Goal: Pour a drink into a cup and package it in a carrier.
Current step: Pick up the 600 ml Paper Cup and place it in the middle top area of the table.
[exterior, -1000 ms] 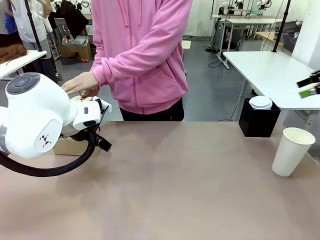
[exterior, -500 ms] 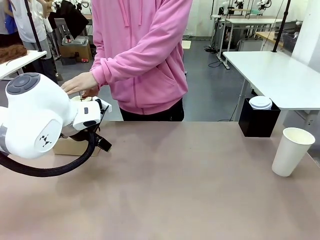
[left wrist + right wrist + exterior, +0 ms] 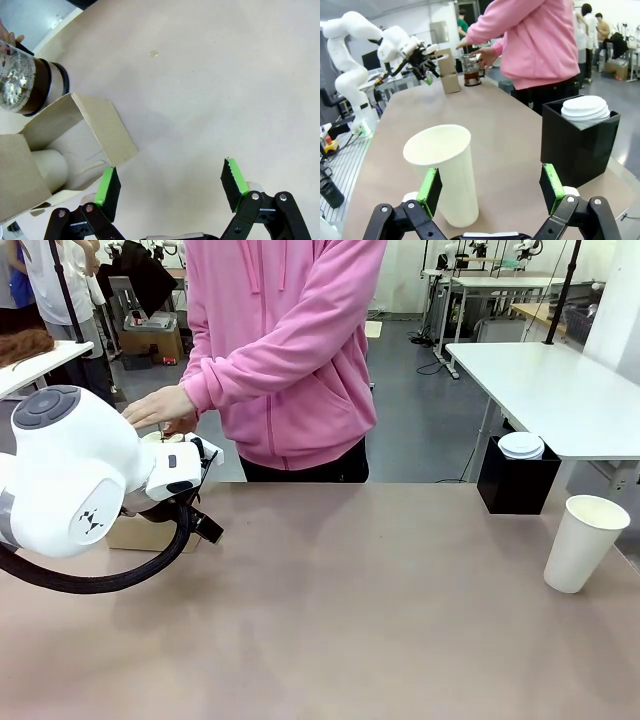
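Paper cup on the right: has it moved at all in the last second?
No. The paper cup stands upright in the same spot, just right of and nearer than the black box, exactly as before.

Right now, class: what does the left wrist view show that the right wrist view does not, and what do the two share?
Left wrist view: the open left gripper beside the carrier, looking into its opening, and a small spot on the table. Right wrist view: the open right gripper facing a lidless white cup, a black box holding white lids, and the person's pink top. Both: the carrier, the jug of dark drink, the table.
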### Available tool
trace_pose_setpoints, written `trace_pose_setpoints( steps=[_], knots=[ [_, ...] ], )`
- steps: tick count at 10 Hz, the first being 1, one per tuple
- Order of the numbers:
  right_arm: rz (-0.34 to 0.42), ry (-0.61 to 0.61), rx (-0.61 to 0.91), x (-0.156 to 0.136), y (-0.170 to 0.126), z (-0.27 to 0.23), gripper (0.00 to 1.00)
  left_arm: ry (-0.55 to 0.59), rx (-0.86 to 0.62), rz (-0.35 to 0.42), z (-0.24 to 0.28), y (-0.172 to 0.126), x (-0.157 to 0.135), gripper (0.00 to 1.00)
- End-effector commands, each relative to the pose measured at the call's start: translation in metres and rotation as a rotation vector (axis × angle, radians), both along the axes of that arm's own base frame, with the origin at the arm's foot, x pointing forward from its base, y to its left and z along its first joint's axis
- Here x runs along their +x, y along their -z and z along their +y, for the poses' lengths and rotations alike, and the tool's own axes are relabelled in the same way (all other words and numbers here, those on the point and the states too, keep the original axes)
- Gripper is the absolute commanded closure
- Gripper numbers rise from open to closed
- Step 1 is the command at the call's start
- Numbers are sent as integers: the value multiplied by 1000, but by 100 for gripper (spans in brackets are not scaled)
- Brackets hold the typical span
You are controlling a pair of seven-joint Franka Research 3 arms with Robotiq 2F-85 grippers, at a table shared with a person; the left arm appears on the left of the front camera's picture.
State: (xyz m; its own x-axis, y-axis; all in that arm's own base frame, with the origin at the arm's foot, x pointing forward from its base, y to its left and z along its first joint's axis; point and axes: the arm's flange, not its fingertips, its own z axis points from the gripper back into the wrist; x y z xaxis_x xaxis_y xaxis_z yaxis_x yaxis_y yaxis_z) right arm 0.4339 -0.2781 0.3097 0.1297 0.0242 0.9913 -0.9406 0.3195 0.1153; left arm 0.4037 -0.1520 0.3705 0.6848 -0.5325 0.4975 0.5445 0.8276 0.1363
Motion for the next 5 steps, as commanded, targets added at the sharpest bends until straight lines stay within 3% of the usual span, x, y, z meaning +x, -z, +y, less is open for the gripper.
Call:
trace_pose_setpoints(
  steps=[1,5],
  knots=[
    [-48,-50,0,-5,12,-1,0,0,-2,0,0,0,0,0],
    [-27,-100,28,-15,43,19,0,0,-2,0,0,0,0,0]
  ],
)
